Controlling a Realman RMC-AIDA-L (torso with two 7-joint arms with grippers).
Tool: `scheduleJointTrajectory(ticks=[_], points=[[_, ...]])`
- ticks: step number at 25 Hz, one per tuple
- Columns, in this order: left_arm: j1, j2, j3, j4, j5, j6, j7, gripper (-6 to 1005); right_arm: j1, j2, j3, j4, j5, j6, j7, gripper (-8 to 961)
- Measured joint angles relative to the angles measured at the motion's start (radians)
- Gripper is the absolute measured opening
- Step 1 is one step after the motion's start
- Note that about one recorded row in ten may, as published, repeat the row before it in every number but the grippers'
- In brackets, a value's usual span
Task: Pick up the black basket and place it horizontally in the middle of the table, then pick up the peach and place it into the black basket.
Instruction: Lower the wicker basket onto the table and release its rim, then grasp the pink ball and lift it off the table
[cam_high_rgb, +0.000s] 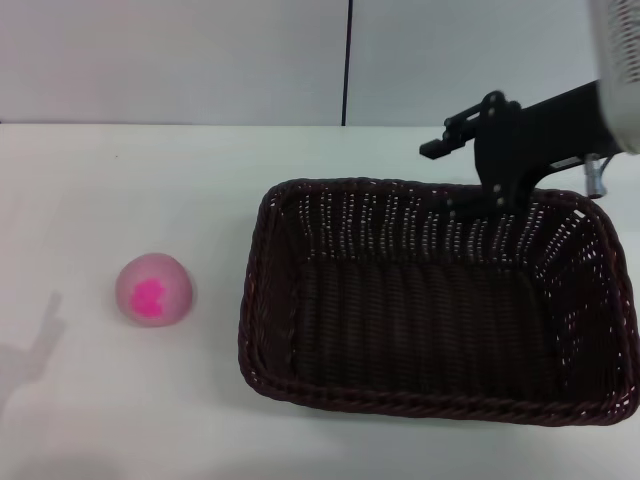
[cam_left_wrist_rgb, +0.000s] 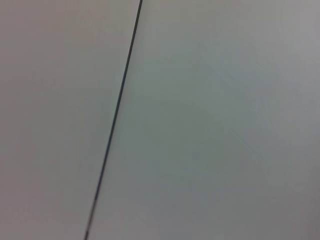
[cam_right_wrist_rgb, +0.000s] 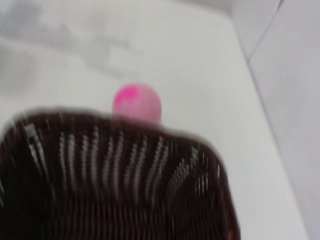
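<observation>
In the head view, the black basket (cam_high_rgb: 435, 300) is seen lying lengthwise across the centre and right of the frame on the table (cam_high_rgb: 130, 400), its right end close to the frame edge. The right gripper (cam_high_rgb: 497, 195) comes in from the upper right and stands at the basket's far rim; its fingers are parted, not closed on the rim. The peach (cam_high_rgb: 153, 290) sits at the left of the frame, well apart from the basket, magenta blotch towards the camera. The left gripper is not seen.

In the left wrist view, only a pale surface crossed by a thin dark line is shown; nothing of the task appears.

In the right wrist view, the black basket (cam_right_wrist_rgb: 115, 185) fills the lower part of the frame, and the peach (cam_right_wrist_rgb: 137, 102) is seen just above its rim, farther off on the table (cam_right_wrist_rgb: 210, 60).

Several risks are judged. If only one long rim is held, the basket could tilt or swing when lifted, and the weave could slip from the fingers. A basket dragged towards the left could knock the round peach, which would be expected to roll away. The basket could also be left off-centre or skewed.
</observation>
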Motion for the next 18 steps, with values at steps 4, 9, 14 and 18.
scheduleJointTrajectory(ticks=[4, 9, 14, 18], points=[[-0.043, 0.003, 0.069, 0.206, 0.001, 0.04, -0.253, 846, -0.169, 0.0, 0.019, -0.21, 0.259, -0.051, 0.054, 555], [-0.09, 0.004, 0.181, 0.422, 0.002, 0.055, -0.45, 845, -0.337, 0.002, 0.043, -0.241, 0.569, -0.054, 0.054, 554], [-0.115, 0.004, 0.282, 0.559, 0.002, 0.052, -0.546, 844, -0.481, 0.005, 0.05, -0.122, 0.857, -0.056, -0.042, 554], [-0.153, 0.005, 0.445, 0.722, 0.002, 0.043, -0.62, 845, -0.554, 0.009, 0.014, 0.291, 1.248, -0.146, -0.328, 554]])
